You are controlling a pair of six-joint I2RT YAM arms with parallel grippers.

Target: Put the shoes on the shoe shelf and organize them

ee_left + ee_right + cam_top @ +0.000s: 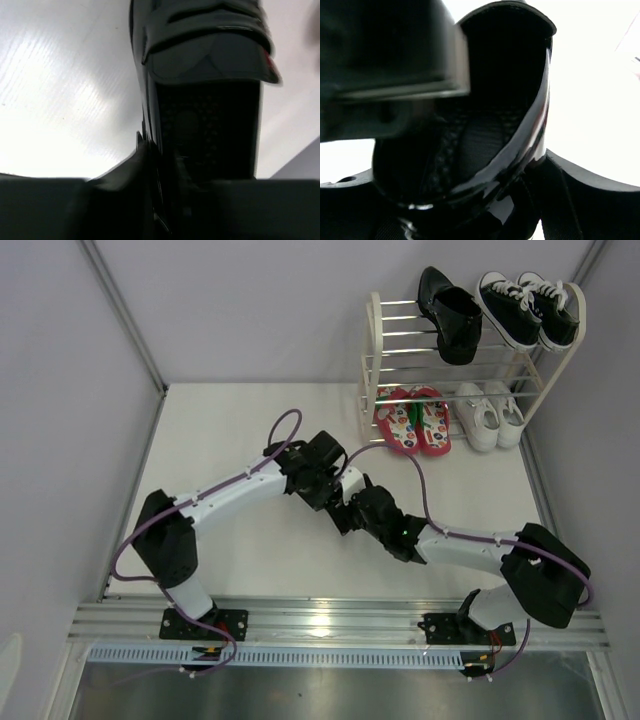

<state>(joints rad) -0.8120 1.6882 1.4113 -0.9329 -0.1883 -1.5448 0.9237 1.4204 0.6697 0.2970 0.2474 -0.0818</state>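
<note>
The white table (250, 570) is evenly lit from above; in both wrist views it is washed out beside the black dress shoe (210, 125), which is blurred.

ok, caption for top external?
Both arms meet mid-table; shoe shelf holds one dress shoe, black canvas sneakers, red flip-flops, white sneakers.

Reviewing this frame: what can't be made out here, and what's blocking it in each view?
- The black dress shoe between the arms: in the top view, mostly hidden under the left gripper and right gripper.
- Which gripper actually clamps it: both wrist views are too close, dark and blurred.
- The shoe's full length: cut off by frame edges in both wrist views.
- Backs of the red flip-flops: top view, behind the shoe shelf bars.
</note>
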